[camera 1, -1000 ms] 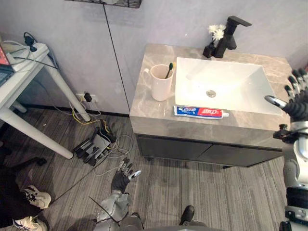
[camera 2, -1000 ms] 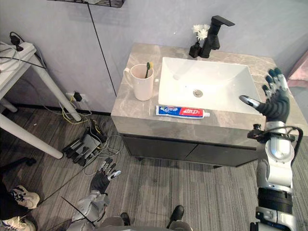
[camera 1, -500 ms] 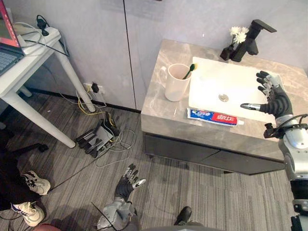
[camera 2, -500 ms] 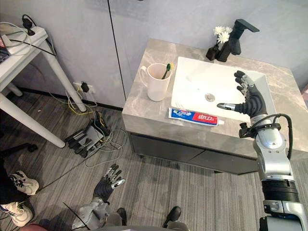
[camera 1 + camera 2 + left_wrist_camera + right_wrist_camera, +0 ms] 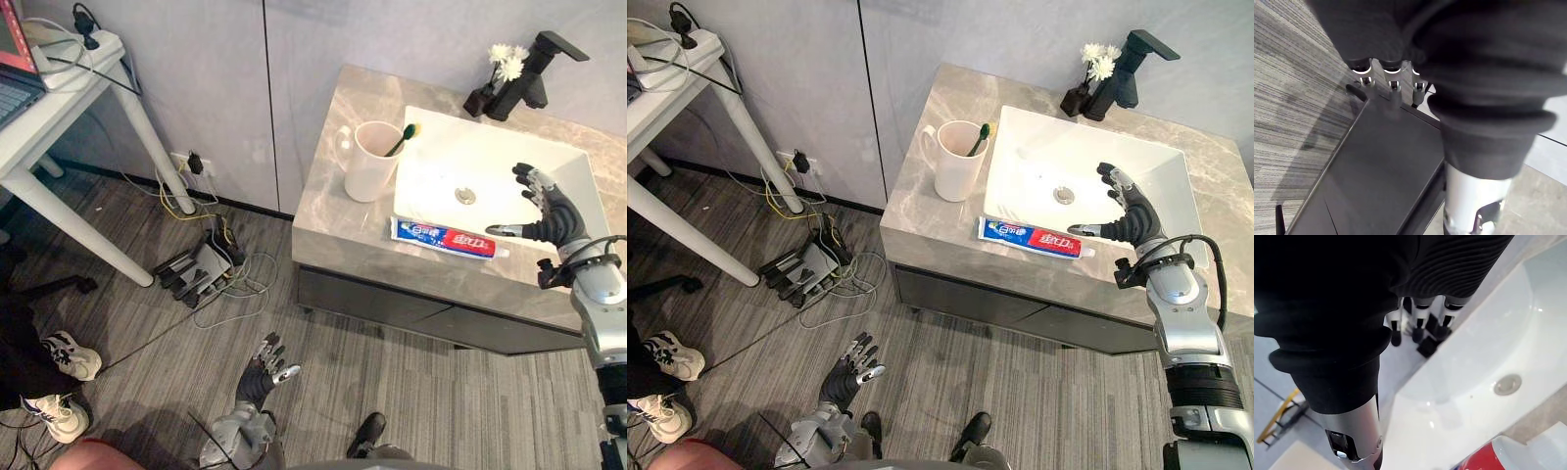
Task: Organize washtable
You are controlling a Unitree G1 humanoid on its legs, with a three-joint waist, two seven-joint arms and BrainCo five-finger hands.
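Two hands, one at work. The right hand (image 5: 1129, 220), fingers straight and spread, thumb out, holding nothing, hovers over the front of the sink (image 5: 1038, 147), just beside the cap end of the toothpaste tube (image 5: 1034, 238). The tube lies flat along the front strip of the counter (image 5: 921, 220), between sink and edge, apart from the cup (image 5: 955, 164) that holds the toothbrush (image 5: 980, 138). The left hand (image 5: 847, 370) hangs low above the floor, fingers relaxed, empty. Step in hand, as judged: reaching for the tube, probably to stand it in the cup. For a sound grasp, lower the palm over the tube's middle, thumb on the near side, fingers on the sink side, and close gently. A sideways push could slide the tube off the front edge or into the sink.
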